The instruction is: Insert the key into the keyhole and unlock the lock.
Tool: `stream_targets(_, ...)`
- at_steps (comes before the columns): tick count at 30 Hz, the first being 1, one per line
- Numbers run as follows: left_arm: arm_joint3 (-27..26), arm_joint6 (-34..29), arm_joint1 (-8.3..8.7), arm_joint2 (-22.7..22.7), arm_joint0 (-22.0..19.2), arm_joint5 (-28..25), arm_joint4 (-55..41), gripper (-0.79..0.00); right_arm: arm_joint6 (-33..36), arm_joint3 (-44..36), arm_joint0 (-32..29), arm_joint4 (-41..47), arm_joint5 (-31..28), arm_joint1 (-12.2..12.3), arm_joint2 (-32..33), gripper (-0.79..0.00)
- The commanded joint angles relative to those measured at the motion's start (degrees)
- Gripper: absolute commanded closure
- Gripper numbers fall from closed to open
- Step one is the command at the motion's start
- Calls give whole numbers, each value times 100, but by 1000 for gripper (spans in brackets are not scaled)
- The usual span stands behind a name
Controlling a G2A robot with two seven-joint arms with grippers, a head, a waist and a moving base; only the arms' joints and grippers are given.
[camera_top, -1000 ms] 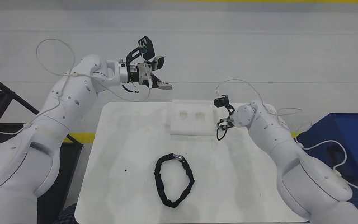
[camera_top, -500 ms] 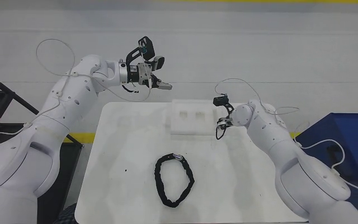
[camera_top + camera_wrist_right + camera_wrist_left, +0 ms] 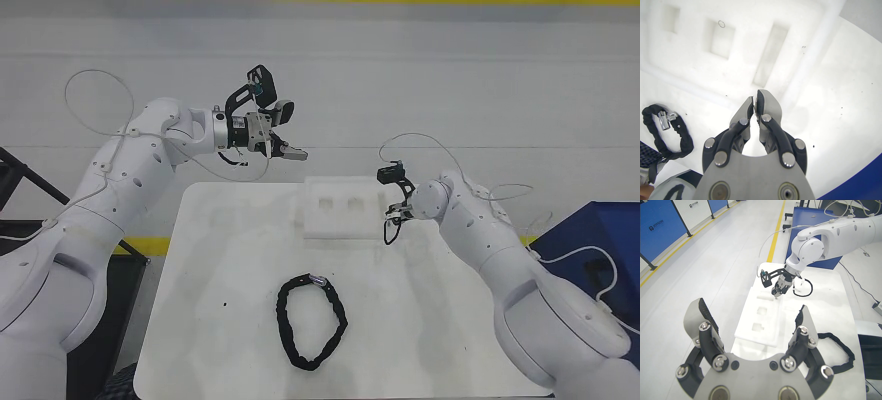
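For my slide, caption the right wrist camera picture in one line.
Right gripper pinches the key by the white foam tray; the chain lock lies on the table nearby.

Left gripper hangs spread wide beyond the foam block, off its far left corner; right gripper points down at its right end, pinching the key.

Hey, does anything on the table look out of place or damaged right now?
A thin loose ring lies on the foam tray at a pocket's edge, attached to nothing. One pad of the left claw looks ragged.
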Motion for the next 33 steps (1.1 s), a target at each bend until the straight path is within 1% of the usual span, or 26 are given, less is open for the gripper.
stream_targets(1, 0, 0, 0, 0, 0, 0, 0, -785, 3, -102, -21, -22, 19, 30, 36, 0)
stream_targets(8, 0, 0, 0, 0, 0, 0, 0, -785, 38, -645, -129, -66, 12, 221, 264, 0)
stream_targets(15, 0, 0, 0, 0, 0, 0, 0, -785, 285, -1556, -376, -68, -89, 568, 698, 0)
stream_targets(19, 0, 0, 0, 0, 0, 0, 0, -785, 504, -2311, -670, -77, -107, 821, 1058, 0)
stream_targets(24, 0, 0, 0, 0, 0, 0, 0, -785, 814, -3455, -1174, -238, 42, 1137, 1550, 0)
stream_targets(27, 0, 0, 0, 0, 0, 0, 0, -785, 1008, -4057, -1507, -112, -82, 1299, 1895, 0)
stream_targets(28, 0, 0, 0, 0, 0, 0, 0, -785, 1051, -4253, -1628, 35, -206, 1344, 2019, 0)
stream_targets(33, 0, 0, 0, 0, 0, 0, 0, -785, 1259, -4940, -2081, 375, -500, 1548, 2571, 0)
